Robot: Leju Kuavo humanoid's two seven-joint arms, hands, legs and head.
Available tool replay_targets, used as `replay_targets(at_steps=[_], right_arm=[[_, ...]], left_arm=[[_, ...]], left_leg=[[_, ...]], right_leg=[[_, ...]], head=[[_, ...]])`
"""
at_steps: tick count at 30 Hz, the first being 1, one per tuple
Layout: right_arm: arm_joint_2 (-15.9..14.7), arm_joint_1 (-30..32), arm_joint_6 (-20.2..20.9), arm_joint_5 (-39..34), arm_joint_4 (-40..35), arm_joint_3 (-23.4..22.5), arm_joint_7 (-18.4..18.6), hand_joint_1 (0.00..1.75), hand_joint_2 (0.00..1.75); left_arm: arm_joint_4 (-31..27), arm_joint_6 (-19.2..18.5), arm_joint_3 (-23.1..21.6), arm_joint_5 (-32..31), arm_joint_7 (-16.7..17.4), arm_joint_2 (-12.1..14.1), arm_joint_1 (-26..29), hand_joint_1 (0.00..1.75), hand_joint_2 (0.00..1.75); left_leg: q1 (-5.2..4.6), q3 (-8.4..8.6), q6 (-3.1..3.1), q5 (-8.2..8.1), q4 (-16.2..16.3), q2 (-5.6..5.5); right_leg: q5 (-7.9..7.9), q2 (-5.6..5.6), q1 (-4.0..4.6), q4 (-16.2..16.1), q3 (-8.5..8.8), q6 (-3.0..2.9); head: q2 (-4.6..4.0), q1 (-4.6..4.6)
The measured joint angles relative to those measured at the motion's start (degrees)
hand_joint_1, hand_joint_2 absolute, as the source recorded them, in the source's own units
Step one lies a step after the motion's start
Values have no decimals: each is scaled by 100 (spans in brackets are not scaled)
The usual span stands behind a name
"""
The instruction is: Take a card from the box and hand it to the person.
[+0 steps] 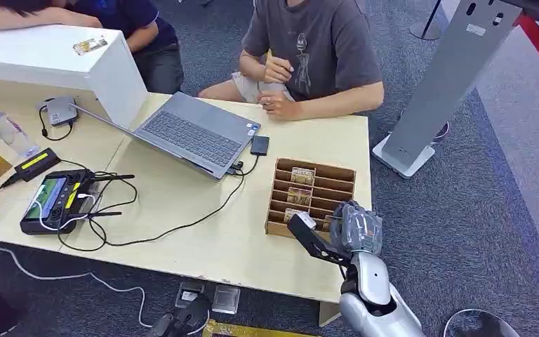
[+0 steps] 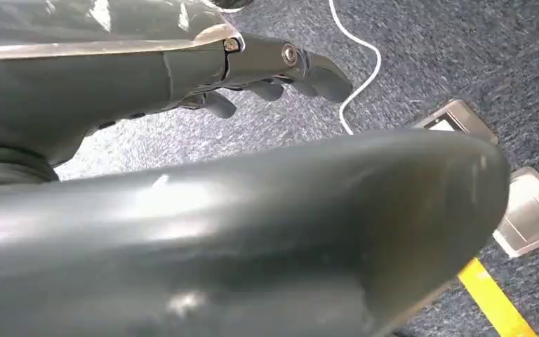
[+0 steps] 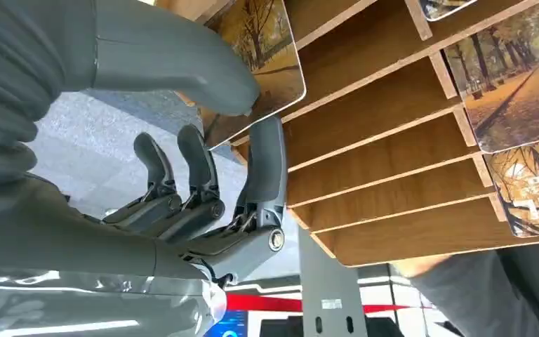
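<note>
Right robot hand (image 3: 203, 175) pinches glossy card (image 3: 256, 60) at near edge of slotted wooden box (image 1: 314, 194); left robot hand (image 2: 253, 77) released, fingers apart.

some white text, card (image 3: 512, 77) print fairly sharp

The right hand (image 1: 356, 228) is at the near edge of the wooden box (image 1: 314, 194), which stands on the tabletop (image 1: 203, 246) and has cards in its slots. Across the tabletop sits a person (image 1: 309, 49). An open laptop (image 1: 193, 132) and a controller (image 1: 57, 200) with cables lie further left.
</note>
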Motion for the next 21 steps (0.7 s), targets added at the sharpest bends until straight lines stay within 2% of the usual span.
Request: replay_targets(at_steps=[6, 21], right_arm=[[-7, 11, -30, 117, -46, 0, 17, 150, 175], [-55, 122, 46, 319, -549, 4, 28, 150, 175]], left_arm=[[0, -4, 0, 0, 2, 0, 5, 0, 0], [0, -4, 4, 0, 0, 0, 21, 0, 0]], left_leg=[[0, 1, 0, 0, 0, 0], [0, -2, 0, 0, 0, -1]], right_leg=[[0, 0, 0, 0, 0, 0], [0, 0, 0, 0, -2, 0]], head=[[0, 0], [0, -2]])
